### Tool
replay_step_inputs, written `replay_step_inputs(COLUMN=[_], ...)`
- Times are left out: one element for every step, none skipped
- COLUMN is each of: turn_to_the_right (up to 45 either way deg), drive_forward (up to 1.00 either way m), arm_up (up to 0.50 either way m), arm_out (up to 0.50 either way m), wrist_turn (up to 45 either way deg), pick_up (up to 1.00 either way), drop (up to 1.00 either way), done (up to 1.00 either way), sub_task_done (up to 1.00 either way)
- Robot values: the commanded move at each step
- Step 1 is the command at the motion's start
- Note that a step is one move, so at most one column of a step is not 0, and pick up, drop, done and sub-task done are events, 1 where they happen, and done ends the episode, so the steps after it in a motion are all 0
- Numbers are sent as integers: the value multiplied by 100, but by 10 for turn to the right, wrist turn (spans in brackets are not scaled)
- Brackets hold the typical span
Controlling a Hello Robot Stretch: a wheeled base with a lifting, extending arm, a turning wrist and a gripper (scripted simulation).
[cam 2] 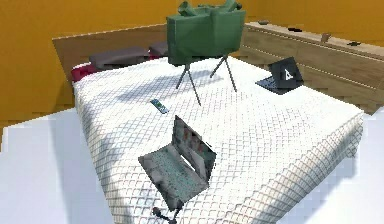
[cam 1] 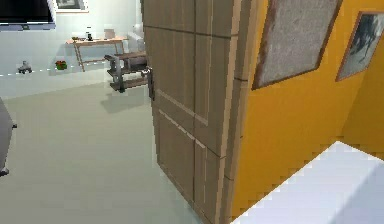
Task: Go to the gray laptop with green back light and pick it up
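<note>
While the gray laptop (cam 2: 180, 160) sits lid-up on the bed (cam 2: 270, 130) by its nearer edge, the approach looks nearly done. How the jaws stand, I cannot tell. Next comes lining up the reach, and not mistaking the dark laptop (cam 2: 283, 77) farther back for the target.

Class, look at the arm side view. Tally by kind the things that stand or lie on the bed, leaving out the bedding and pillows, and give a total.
Laptops: 2 (grey laptop at the near edge, dark laptop at the far corner)
Green box on thin legs: 1
Small dark flat thing, perhaps a remote: 1
Total: 4
</note>
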Motion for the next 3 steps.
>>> replay_step_inputs(turn_to_the_right=[0,0,0], drive_forward=[0,0,0], arm_up=[0,10,0], arm_out=[0,0,0], wrist_turn=[0,0,0], pick_up=[100,0,0], drop=[0,0,0], done=[0,0,100], sub_task_done=[0,0,0])
